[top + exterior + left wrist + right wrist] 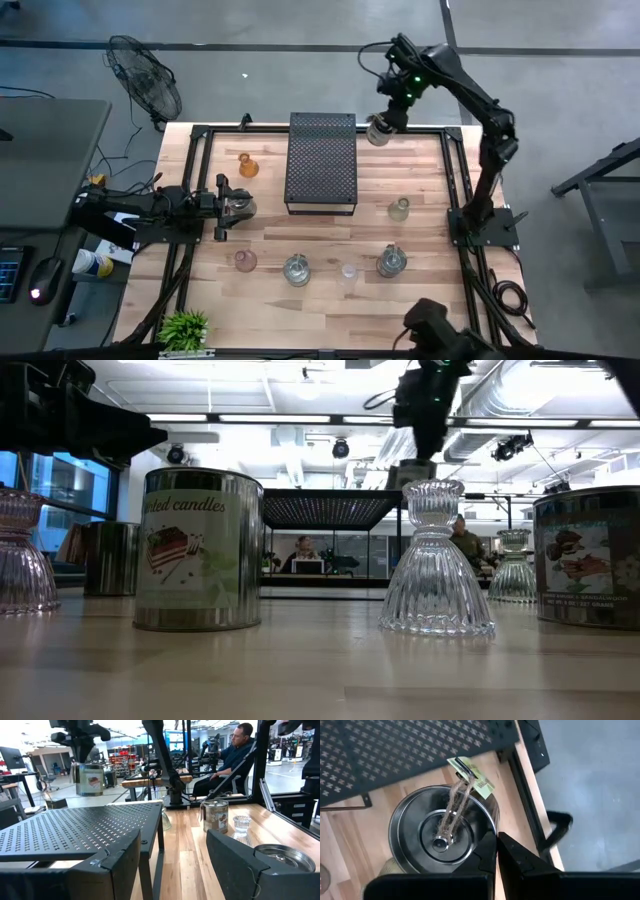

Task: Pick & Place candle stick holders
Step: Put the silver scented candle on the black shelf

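- Right gripper (497,852) up at the far right corner of the black tray (322,160), fingers pinched together on the rim of a silver candle tin (442,827); twine and a paper tag on the lid.
- Left gripper (175,839) raised on the left of the tray, facing its side, fingers spread wide with nothing between them; a second silver tin (282,856) just beside one finger.
- Amber holder (246,165) left of the tray, beside its middle.
- Clear glass holder (400,209) right of the tray's near corner.
- In a row nearer than the tray: pinkish holder (245,261), silvery tin (297,270), small clear holder (348,270), silvery tin (390,262), all apart from one another.
- Pale wooden plank table (320,315) in a black frame; small green plant (183,328) on its near left corner.
- Grey floor all round; a fan (145,75) beyond the far left corner.
- Beyond: an open workshop hall with strip lights, ceiling ducts, desks, and a seated person (232,750) in a dark top.
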Controlling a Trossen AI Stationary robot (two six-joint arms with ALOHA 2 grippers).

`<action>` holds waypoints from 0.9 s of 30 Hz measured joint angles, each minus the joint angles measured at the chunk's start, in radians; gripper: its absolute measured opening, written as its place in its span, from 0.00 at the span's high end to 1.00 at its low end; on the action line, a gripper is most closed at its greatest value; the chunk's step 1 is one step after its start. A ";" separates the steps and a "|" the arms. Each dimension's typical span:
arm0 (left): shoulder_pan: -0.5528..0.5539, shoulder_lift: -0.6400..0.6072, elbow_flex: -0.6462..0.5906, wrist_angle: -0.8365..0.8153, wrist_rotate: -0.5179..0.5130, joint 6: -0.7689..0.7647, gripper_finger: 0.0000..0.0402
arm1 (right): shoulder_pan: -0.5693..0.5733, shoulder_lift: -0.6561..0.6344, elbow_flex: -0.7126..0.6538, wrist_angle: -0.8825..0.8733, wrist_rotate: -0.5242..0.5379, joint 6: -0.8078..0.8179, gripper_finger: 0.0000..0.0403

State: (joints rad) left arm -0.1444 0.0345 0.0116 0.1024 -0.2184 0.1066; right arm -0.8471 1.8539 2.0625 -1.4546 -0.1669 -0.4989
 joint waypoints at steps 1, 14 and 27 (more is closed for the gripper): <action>0.000 0.000 0.000 0.000 0.000 0.000 0.45 | 0.007 0.024 0.036 -0.013 -0.001 -0.002 1.00; 0.000 0.000 0.000 0.000 0.000 0.000 0.45 | 0.049 0.183 0.252 -0.067 -0.006 -0.112 1.00; 0.000 0.000 0.000 0.000 -0.002 0.000 0.45 | 0.047 0.183 0.293 0.044 -0.079 -0.150 1.00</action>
State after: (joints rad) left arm -0.1440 0.0343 0.0116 0.1024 -0.2199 0.1065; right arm -0.7997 2.0365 2.3550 -1.4104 -0.2459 -0.6486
